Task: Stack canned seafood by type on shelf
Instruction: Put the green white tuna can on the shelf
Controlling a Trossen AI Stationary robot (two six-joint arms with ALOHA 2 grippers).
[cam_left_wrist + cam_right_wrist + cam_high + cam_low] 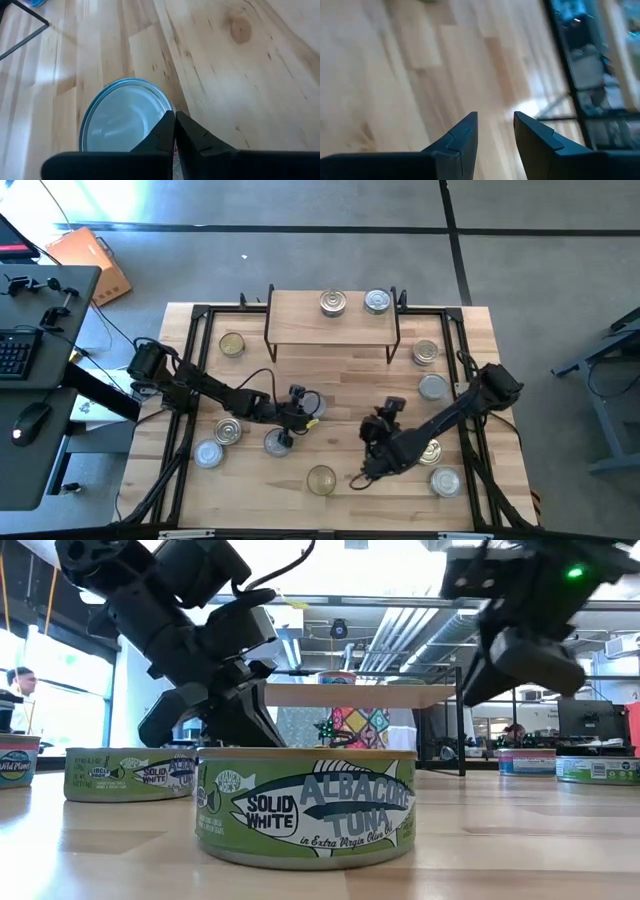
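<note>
left claw [174, 131] clenched empty over upright tin [122, 117]; right claw [495, 131] parted, empty.

Open-plan office-lab: keyboard desk [40, 380], ceiling ducts [390, 635], monitors [585, 718].

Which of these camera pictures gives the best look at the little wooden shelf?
The high view: it shows the shelf whole from above, with two tins standing on it near its back edge. The low view shows only its front edge and one black leg, partly behind a robot arm. The right wrist view gives a blurred bit that may be it; the left wrist view shows no shelf board.
</note>
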